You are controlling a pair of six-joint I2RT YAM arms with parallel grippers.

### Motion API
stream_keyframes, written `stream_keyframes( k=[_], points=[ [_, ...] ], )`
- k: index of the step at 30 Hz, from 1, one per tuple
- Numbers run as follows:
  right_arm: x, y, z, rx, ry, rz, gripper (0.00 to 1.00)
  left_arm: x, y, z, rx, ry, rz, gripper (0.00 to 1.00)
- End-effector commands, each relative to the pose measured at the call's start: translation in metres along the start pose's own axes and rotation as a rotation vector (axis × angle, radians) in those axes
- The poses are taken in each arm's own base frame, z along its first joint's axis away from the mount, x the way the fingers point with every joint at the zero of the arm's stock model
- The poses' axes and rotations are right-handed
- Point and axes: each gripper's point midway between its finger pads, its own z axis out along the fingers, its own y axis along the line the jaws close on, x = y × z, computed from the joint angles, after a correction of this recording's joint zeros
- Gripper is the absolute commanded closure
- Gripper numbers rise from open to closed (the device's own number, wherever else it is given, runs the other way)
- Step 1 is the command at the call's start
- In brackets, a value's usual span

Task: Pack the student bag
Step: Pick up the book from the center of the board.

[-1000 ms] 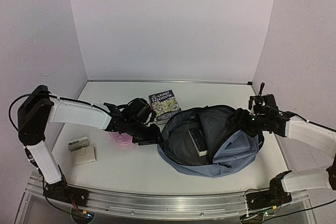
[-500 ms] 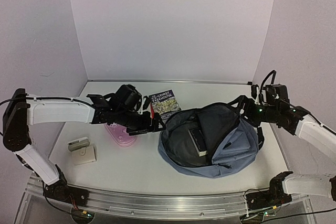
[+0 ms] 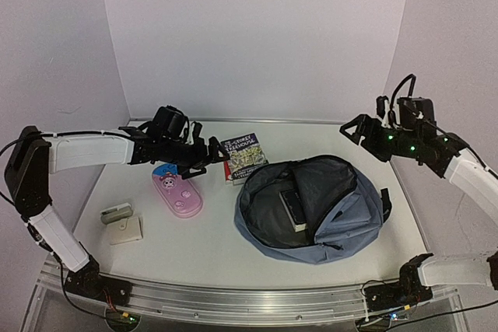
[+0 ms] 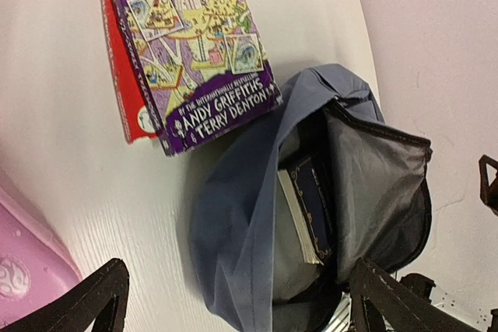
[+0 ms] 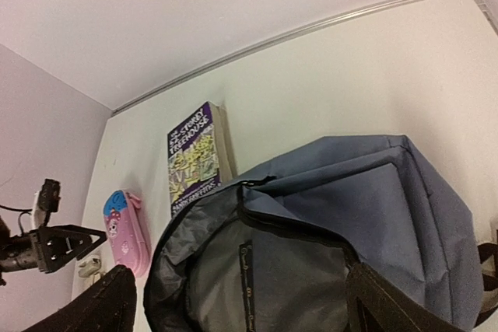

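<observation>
The student bag (image 3: 327, 223) lies open at the centre right of the table, with a dark book (image 3: 294, 209) standing inside its grey-lined mouth. My left gripper (image 3: 204, 155) hovers open above the table, left of the bag, holding nothing. In the left wrist view its fingers (image 4: 85, 305) frame the student bag (image 4: 233, 223) and the dark book (image 4: 311, 207) inside. My right gripper (image 3: 354, 130) hangs open in the air behind the bag's right side, clear of it. The right wrist view looks out across the student bag (image 5: 366, 192).
A purple paperback (image 3: 243, 155) lies flat behind the bag's left rim. A pink cartoon pencil case (image 3: 177, 190) rests below my left gripper. Two small pale items (image 3: 120, 221) sit near the front left. White walls close in the table on three sides.
Both grippers opened, let go of the bag's rim and drew back: the left went left and rearward, uncovering the pink pencil case, and the right rose up.
</observation>
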Motion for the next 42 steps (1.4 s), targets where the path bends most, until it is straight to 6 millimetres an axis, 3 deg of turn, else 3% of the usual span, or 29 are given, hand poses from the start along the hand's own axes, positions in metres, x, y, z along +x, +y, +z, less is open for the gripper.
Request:
stream_keyframes(
  k=[1,6,11,20,28,42],
  points=[
    [-0.012,0.049,0.011,-0.131,-0.01,-0.042,0.12,-0.041,-0.009,0.01,0.102,-0.048,-0.045,0.01],
    [0.001,0.096,0.046,-0.14,0.013,-0.11,0.15,-0.056,0.008,0.023,0.083,-0.055,-0.066,0.02],
    [0.011,0.118,0.102,-0.115,0.048,-0.149,0.19,-0.064,0.023,0.036,0.078,-0.049,-0.093,0.03],
    [0.039,0.112,0.206,-0.036,0.145,-0.14,0.21,-0.08,0.04,0.05,0.101,-0.036,-0.117,0.05],
    [0.072,0.104,0.275,-0.024,0.23,-0.147,0.28,-0.081,0.054,0.07,0.093,0.002,-0.132,0.06],
    [0.102,0.07,0.327,0.079,0.257,-0.155,0.28,-0.075,0.067,0.089,0.102,0.043,-0.16,0.07]
  ],
)
